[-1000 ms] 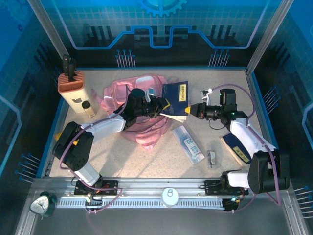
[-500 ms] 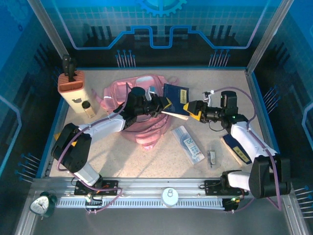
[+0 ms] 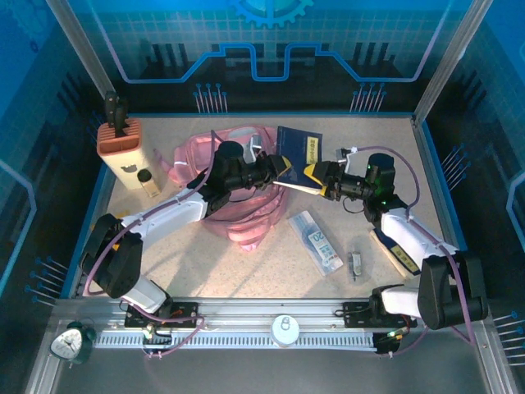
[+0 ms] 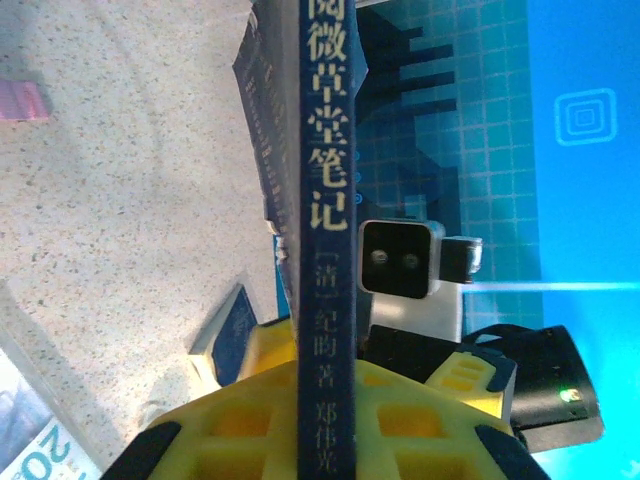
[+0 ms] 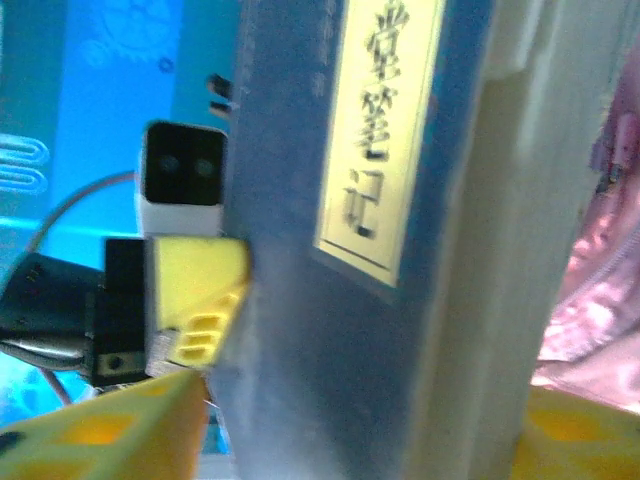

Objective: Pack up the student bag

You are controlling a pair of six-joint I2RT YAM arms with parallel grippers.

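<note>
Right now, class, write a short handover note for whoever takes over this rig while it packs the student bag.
Left gripper: shut on the blue book, holding it upright beside the bag.
Right gripper: jaws on either side of the same book; whether it grips is unclear.
Student bag: lies under the left arm.
Done: book picked up.
Left: book not yet in the bag; a packet lies unpacked on the table.
</note>
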